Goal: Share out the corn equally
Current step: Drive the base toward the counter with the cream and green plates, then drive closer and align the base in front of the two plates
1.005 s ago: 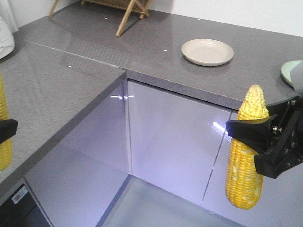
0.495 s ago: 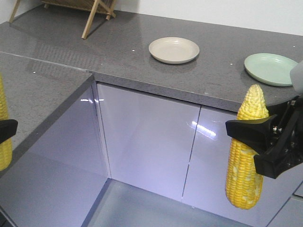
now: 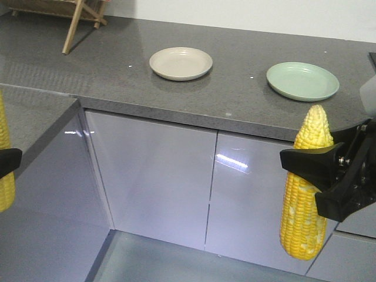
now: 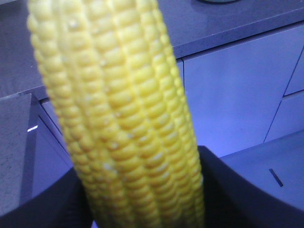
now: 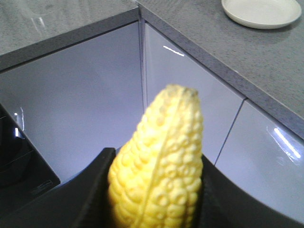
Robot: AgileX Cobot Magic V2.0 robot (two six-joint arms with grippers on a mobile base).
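Front view, right side: the black right gripper (image 3: 314,182) is clamped around the right yellow corn cob (image 3: 304,200). The cob hangs upright in the air, pointed tip up, before the glossy grey cabinet doors (image 3: 158,170).
Front view, left side: one black finger of the left gripper (image 3: 7,160) shows at the frame's edge, against the left yellow corn cob (image 3: 4,191), which is also upright.
Front view, counter: the speckled grey stone countertop (image 3: 235,100) carries a round beige plate (image 3: 180,63) and a round pale green plate (image 3: 302,81), set apart from each other. Wooden rack legs (image 3: 79,20) stand at the back left.
Left wrist view: the left yellow corn cob (image 4: 123,118) fills the frame, with dark fingers (image 4: 47,204) pressed on both its sides. The left gripper (image 4: 142,199) is closed on it.
Right wrist view: the right yellow corn cob (image 5: 161,161) points up between black fingers (image 5: 92,190) that grip both flanks. The round beige plate (image 5: 261,12) lies on the countertop, top right.
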